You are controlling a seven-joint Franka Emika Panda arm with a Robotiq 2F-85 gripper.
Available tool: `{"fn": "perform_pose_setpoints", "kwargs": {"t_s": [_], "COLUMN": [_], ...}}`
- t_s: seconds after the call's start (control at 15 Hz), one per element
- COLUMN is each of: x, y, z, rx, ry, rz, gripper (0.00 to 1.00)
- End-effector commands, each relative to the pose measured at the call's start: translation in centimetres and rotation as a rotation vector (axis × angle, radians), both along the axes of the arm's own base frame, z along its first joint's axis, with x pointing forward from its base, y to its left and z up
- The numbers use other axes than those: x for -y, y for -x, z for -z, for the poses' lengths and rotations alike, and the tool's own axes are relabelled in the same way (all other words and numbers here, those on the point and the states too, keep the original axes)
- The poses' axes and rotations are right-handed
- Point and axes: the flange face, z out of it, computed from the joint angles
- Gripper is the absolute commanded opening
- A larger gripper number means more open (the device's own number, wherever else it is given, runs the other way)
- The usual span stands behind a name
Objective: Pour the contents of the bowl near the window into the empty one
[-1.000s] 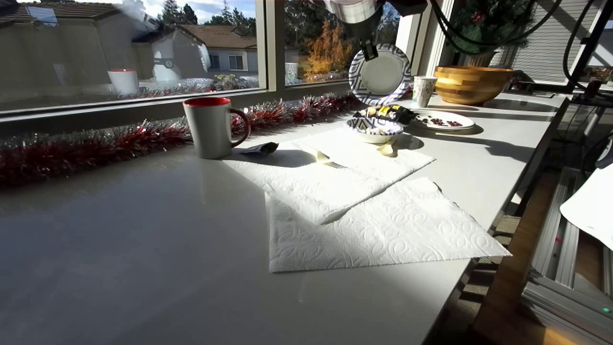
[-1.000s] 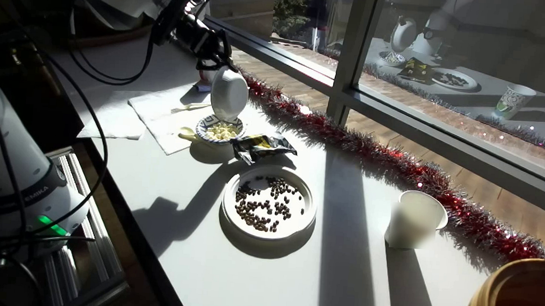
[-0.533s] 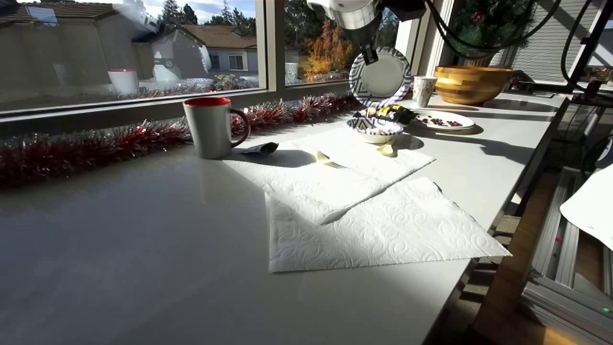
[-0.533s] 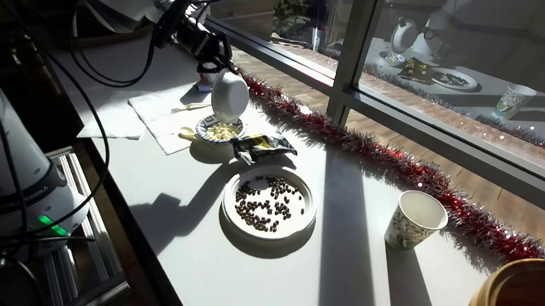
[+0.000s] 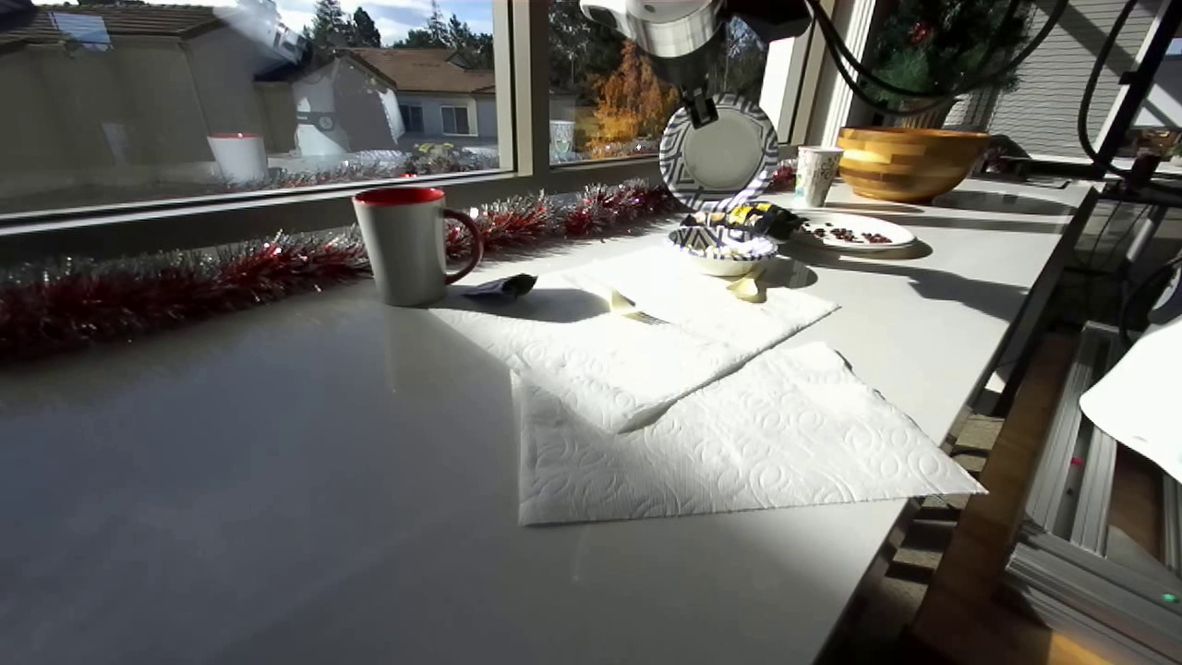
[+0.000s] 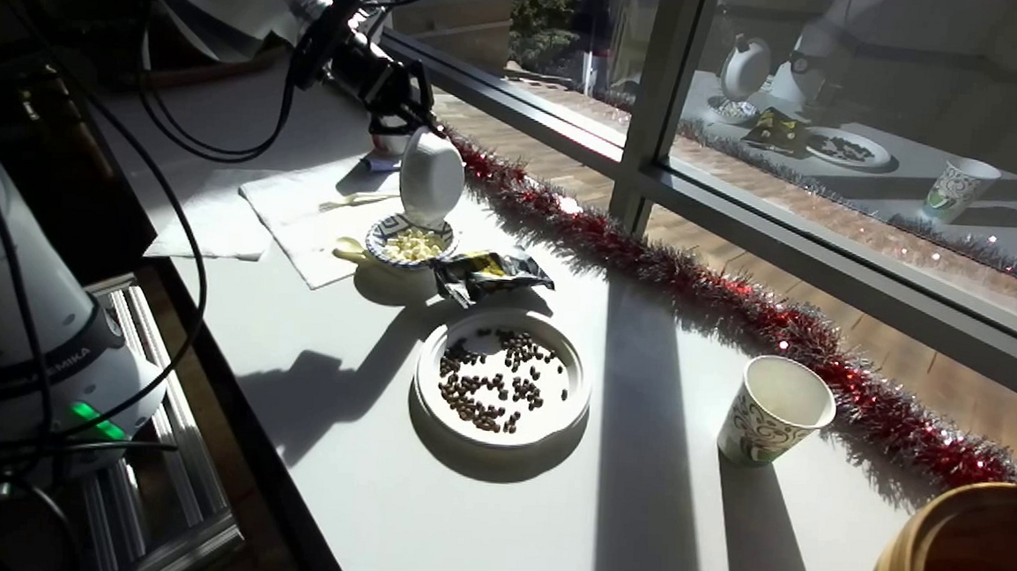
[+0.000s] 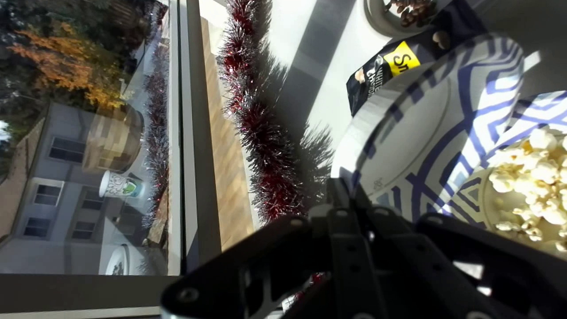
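Biggest risk: the bowl near the window [image 7: 425, 133], tipped on edge, bare inside where visible; gripper [image 7: 350, 190] clamped on its rim only. Thin rim could bend or twist and drop it. Low side overlaps the receiving bowl [image 5: 729, 268] in view, contact unclear; a low sideways exit could tip that and spill the popcorn [image 7: 531, 177] in it. Writing: "EMIKA" on arm base [image 6: 73, 329]; "Sm", "WHITE" on snack bag [image 7: 385, 66], rest cut off.

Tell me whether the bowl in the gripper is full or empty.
Empty: in the wrist view the held bowl, steeply tilted, shows a bare inside, and popcorn lies in the lower bowl.
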Motion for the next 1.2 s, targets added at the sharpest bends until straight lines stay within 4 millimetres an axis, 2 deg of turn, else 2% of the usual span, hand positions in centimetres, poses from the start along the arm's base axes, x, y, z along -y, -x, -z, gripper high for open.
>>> {"fn": "perform_pose_setpoints", "kwargs": {"t_s": [0.0, 0.4, 0.6, 0.73, 0.87, 1.0, 1.13], "x": [-0.2, 0.6, 2.2, 4.5, 7.7, 10.9, 13.7], "y": [-0.5, -2.0, -3.7, -4.9, -6.2, -7.2, -8.1], "z": [-0.8, -4.9, -7.0, -8.7, -10.0, -10.5, -10.2], "rx": [-0.011, 0.043, 0.049, 0.053, 0.054, 0.052, 0.047], "ry": [-0.034, -0.15, -0.309, -0.421, -0.529, -0.64, -0.756], "rz": [0.003, 0.055, 0.101, 0.138, 0.165, 0.18, 0.188], "gripper": [0.01, 0.01, 0.01, 0.01, 0.01, 0.01, 0.01]}}
